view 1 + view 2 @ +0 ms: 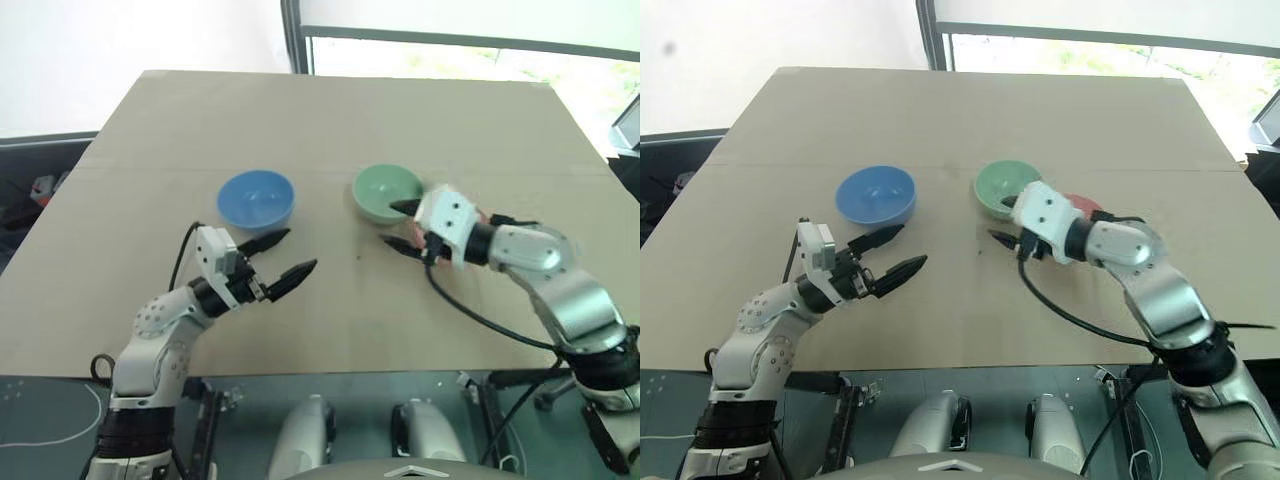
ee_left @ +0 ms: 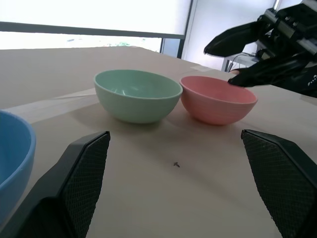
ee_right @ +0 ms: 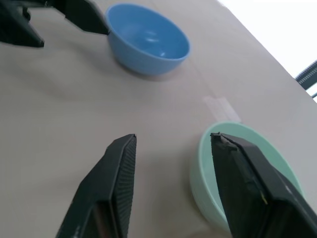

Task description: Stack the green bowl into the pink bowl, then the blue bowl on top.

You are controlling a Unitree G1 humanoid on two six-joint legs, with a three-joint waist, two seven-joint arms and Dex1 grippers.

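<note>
Your desk (image 1: 330, 120) carries all three bowls upright and unstacked. The blue bowl (image 1: 256, 198) sits just ahead of your left gripper (image 1: 283, 257), whose fingers are spread wide with nothing between them. The green bowl (image 1: 386, 192) is beside the pink bowl (image 2: 218, 98), nearly touching. Your right gripper (image 1: 404, 226) hovers at the green bowl's rim, fingers parted, pinching nothing.

Bright daylight pours in from the window (image 1: 470, 55) beyond the desk (image 1: 300, 120), washing the panes out to glare. Shadows under the bowls are soft; the wrist views blur close up.
</note>
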